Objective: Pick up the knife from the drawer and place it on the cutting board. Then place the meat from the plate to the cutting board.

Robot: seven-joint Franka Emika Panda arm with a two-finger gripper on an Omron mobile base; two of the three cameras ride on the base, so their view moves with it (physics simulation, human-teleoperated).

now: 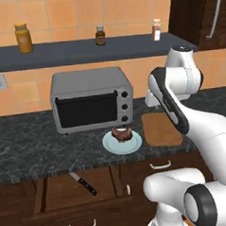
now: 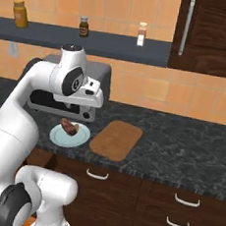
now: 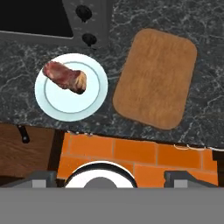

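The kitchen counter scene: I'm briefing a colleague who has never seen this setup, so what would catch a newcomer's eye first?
First the white arm, rearing over the dark counter with its gripper open, holding nothing. Below it, the meat sits on the plate in front of the toaster oven, with the bare cutting board lying beside the plate, not touching it. Lower, the drawer stands open with the knife inside.

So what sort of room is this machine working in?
A kitchen, though a computer-rendered one. A grey toaster oven sits on a dark stone counter beside a wooden cutting board, and spice jars line a shelf against an orange tiled wall.
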